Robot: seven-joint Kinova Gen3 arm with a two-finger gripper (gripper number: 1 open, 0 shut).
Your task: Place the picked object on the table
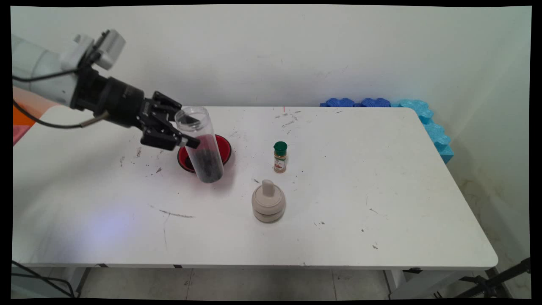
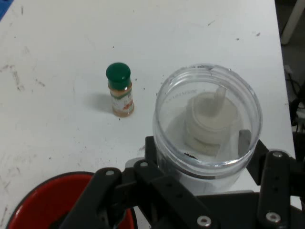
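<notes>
We see black two-finger gripper (image 1: 180, 129) clamped on tilted clear plastic jar (image 1: 200, 144); main view shows dark contents low over red bowl (image 1: 224, 148); hand view shows open mouth (image 2: 208, 117), green-capped spice bottle (image 2: 120, 90) beyond.

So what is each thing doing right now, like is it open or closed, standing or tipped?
Gripper: shut on the jar, holding it up.
Jar: clear, lidless, tilted, dark stuff at its bottom.
Bowl: red, sitting on the table behind the jar.
Spice bottle: upright, green cap on.
Grinder: beige, standing upright.
</notes>
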